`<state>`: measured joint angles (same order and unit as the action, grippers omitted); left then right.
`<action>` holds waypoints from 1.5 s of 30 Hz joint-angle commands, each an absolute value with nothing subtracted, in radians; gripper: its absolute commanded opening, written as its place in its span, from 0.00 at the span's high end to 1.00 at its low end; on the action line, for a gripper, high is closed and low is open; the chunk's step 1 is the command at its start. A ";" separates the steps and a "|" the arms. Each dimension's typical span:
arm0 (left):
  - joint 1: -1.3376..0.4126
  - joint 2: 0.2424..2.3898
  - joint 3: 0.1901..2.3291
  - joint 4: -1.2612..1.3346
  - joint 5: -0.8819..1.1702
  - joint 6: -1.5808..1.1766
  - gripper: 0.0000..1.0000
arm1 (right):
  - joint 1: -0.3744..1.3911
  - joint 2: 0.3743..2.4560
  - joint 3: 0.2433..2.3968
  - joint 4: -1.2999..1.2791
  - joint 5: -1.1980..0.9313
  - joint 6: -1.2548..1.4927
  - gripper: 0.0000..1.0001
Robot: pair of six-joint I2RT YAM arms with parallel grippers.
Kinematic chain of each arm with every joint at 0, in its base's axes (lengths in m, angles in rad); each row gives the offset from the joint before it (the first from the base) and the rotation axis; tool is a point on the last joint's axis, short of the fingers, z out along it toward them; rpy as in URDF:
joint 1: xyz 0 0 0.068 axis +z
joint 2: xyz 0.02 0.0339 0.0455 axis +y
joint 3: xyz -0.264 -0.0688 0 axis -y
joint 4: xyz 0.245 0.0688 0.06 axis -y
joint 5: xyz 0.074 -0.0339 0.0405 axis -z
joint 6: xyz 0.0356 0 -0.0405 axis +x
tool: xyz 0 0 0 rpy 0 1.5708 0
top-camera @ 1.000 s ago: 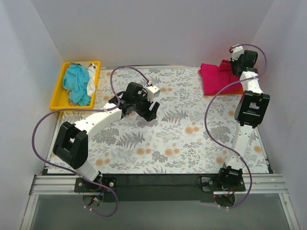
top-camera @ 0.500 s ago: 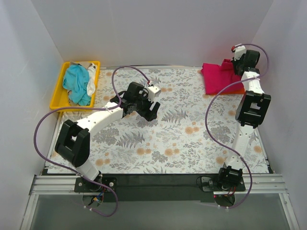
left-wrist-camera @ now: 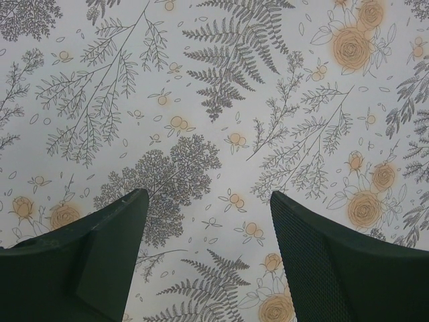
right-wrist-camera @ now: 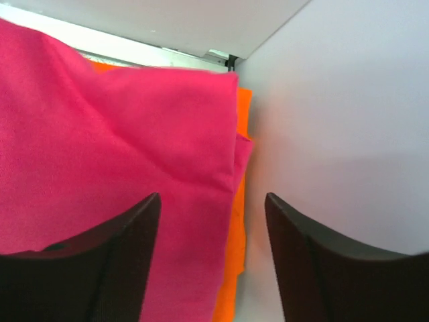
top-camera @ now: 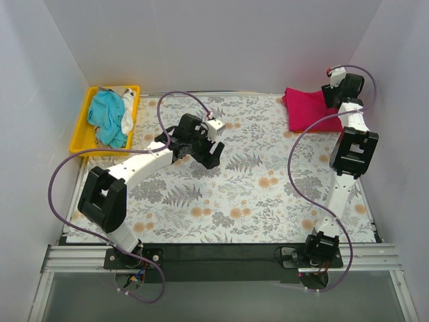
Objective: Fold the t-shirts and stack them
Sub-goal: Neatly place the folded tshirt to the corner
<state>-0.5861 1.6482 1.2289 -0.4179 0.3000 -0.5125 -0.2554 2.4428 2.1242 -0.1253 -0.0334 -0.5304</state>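
Right claw (right-wrist-camera: 212, 201) stands wide and holds nothing, its two fingers spread above the far right edge of the pink shirt (right-wrist-camera: 100, 147), close to the side wall. That shirt lies folded on top of an orange shirt (right-wrist-camera: 234, 235); only a strip of orange shows along the pink one's edge nearest the wall. From the overhead camera the pile sits in the far right corner of the surface (top-camera: 255, 201), and the right claw (top-camera: 333, 86) hangs over the pink shirt (top-camera: 308, 111) there. The corner probably serves as the stacking place because it keeps finished shirts out of the folding area in the middle. With the fingers spread and no cloth between them, my reading is that this shirt counts as placed.

The left claw (left-wrist-camera: 209, 194) is also wide and empty, pointing down at bare flowered surface (left-wrist-camera: 221, 87) with nothing between its fingers. Overhead, the left claw (top-camera: 209, 156) is near the middle, between the pile and the yellow tray (top-camera: 79, 131) at the far left. In the tray a teal shirt (top-camera: 107, 117) and a white shirt (top-camera: 129, 117) lie bunched and unfolded, so those two are still to be done. An open claw near the middle suits either a reach to the tray or a spread-out on the open area.
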 commanded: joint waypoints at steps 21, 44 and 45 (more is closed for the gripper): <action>-0.434 1.531 1.292 -0.384 0.410 -0.673 0.04 | -0.236 2.062 2.098 -0.244 -0.346 -0.274 0.02; -0.253 1.519 1.114 -0.497 0.440 -0.736 0.02 | 0.061 1.499 1.162 -0.485 -0.393 -0.314 0.02; -0.253 1.510 1.088 -0.494 0.430 -0.730 0.02 | 0.074 1.456 1.132 -0.482 -0.374 -0.322 0.02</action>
<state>-0.2569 1.5787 1.1515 -0.4686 0.4503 -0.7559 0.0486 1.5814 1.2015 -0.5240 -0.4675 -0.2657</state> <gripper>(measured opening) 0.982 0.984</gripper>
